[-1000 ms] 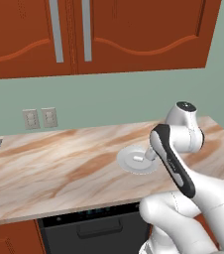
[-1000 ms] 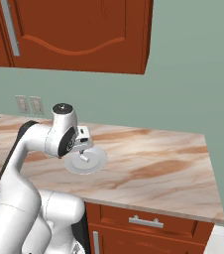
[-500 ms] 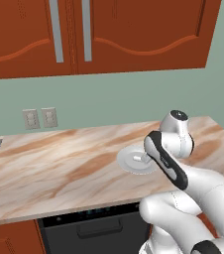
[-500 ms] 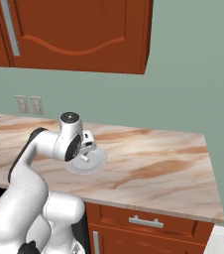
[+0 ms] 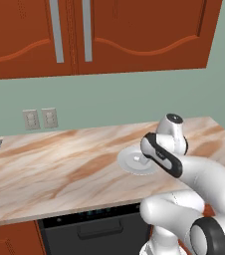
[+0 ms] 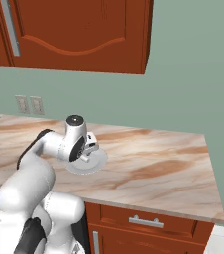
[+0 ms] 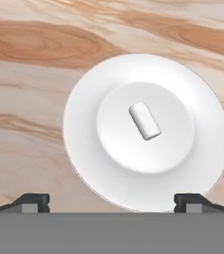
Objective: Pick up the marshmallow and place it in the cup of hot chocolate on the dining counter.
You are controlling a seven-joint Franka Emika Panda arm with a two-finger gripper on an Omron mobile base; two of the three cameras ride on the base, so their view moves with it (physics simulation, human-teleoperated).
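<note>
Hand view: marshmallow (image 7: 144,120) lies on its side in the plate's (image 7: 84,94) centre well, tilted; gripper (image 7: 113,201) above it w/ fingertips (image 7: 32,201) spread wide, nothing between them. Base views show the marshmallow at least partly, beside the gripper; plate (image 5: 129,160) partly seen, mid-counter (image 5: 50,169). Right base view: plate (image 6: 95,161) well clear of counter's (image 6: 173,171) right and near edges, open top to the right.

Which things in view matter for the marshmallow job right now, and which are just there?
Job: marshmallow, lying in the plate's centre; gripper, open above it.

Just there: plate, marble countertop, wall outlets, upper cabinets, drawer.
</note>
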